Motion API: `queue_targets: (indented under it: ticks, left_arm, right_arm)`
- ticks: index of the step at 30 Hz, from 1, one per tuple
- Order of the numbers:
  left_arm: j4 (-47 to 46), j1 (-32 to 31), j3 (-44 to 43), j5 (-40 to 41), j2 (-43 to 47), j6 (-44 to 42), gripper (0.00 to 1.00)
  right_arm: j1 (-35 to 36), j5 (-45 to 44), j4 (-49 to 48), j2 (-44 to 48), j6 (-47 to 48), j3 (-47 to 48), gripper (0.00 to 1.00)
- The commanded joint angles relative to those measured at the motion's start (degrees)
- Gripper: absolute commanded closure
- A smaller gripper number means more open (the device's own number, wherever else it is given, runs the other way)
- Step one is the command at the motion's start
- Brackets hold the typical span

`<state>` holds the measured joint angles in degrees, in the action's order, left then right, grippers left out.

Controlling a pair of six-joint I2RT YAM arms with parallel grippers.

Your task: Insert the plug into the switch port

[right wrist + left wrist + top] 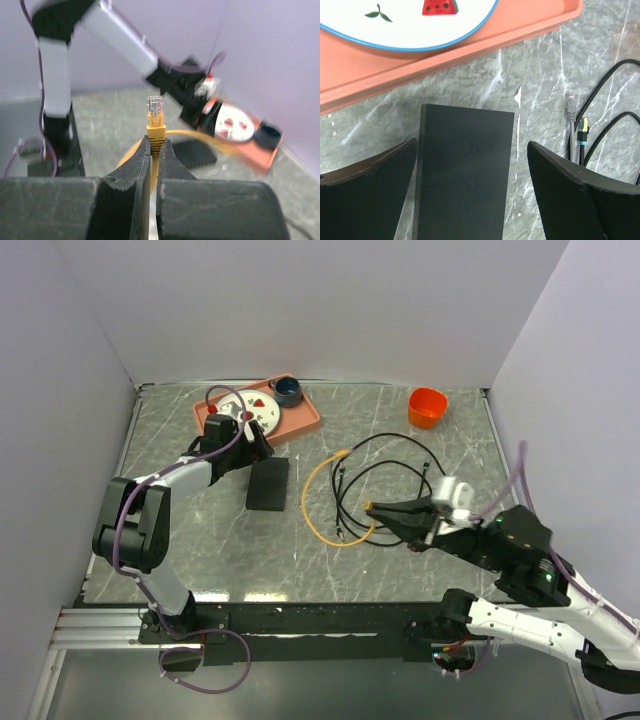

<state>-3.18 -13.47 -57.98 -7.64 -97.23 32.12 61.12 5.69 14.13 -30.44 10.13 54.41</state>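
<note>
The switch (268, 484) is a flat black box lying on the marble table just in front of the tray. My left gripper (250, 447) is open above its far end. In the left wrist view the switch (465, 170) lies between the two spread fingers (367, 192). My right gripper (376, 508) is shut on the yellow plug (155, 124), which points out past the fingertips, held above the table right of the switch. The yellow cable (318, 502) loops in the air. In the right wrist view the switch (196, 153) shows its row of sockets beyond the plug.
A pink tray (305, 420) holding a plate and a blue cup stands at the back left. An orange cup (427, 407) stands at the back right. Black cables (390, 475) loop across the middle, with a grey plug (570, 107) and a black gold-tipped plug (583, 131) right of the switch.
</note>
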Motion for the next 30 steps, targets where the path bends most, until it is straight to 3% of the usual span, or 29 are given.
queue_targets:
  ticks: [1,8,12,19,25,30]
  left_arm:
    - [0.7,0.1,0.6,0.3,2.1,-1.2,0.03]
    - [3.0,0.1,0.4,1.7,3.6,-2.8,0.03]
    - [3.0,0.1,0.6,2.4,4.0,-3.1,0.03]
    - [2.6,0.1,0.5,1.6,1.7,-3.0,0.03]
    - [1.7,0.1,0.5,0.3,-0.1,-3.1,0.03]
    - [1.2,0.1,0.6,0.0,-0.7,-3.7,0.03]
  right_arm:
    - [-0.2,7.1,5.5,-5.3,-1.7,1.2,1.00]
    - [2.2,20.7,5.3,-16.4,-1.3,9.5,1.00]
    - [2.9,26.5,2.4,-15.6,0.4,8.4,1.00]
    - [0.1,15.4,1.8,-16.4,1.2,-0.1,1.00]
    - [-12.8,22.2,-5.6,-28.0,-0.5,-8.3,1.00]
    - [-15.2,17.6,-5.9,-40.4,-0.4,-6.1,1.00]
